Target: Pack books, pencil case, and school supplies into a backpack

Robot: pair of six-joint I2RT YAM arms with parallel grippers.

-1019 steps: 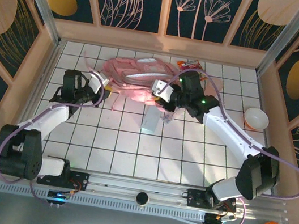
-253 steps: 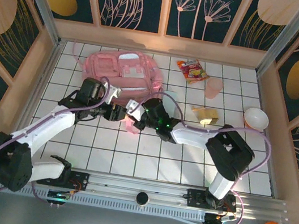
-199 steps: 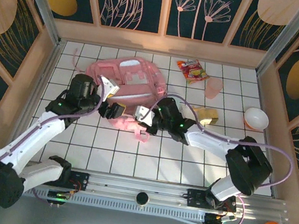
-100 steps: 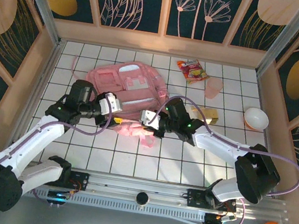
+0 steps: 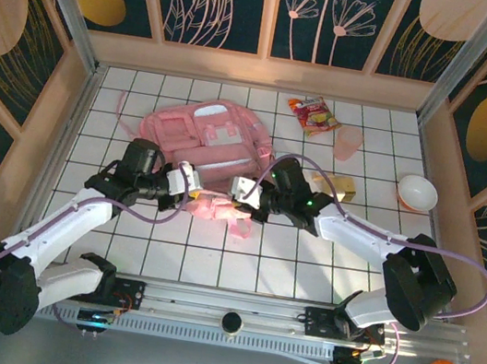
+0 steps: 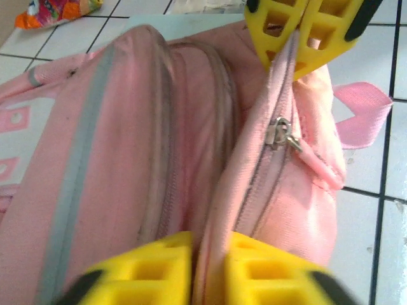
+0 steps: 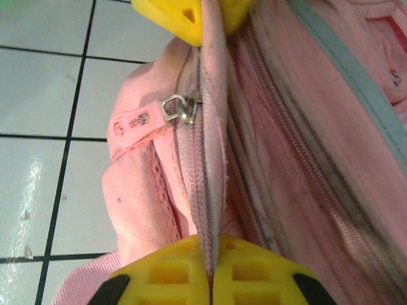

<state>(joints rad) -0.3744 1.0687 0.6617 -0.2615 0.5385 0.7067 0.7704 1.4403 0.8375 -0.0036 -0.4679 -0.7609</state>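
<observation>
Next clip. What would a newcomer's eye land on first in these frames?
The pink backpack lies mid-table. It is pinched along its zipper seam by the left claw and the right claw, which face each other. A bright red-orange snack packet lies behind it, towards the right.

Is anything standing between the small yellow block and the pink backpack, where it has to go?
Yes. The right arm's wrist lies between the yellow block and the backpack. The left gripper and right gripper pinch its zipper seam, which looks closed.
</observation>
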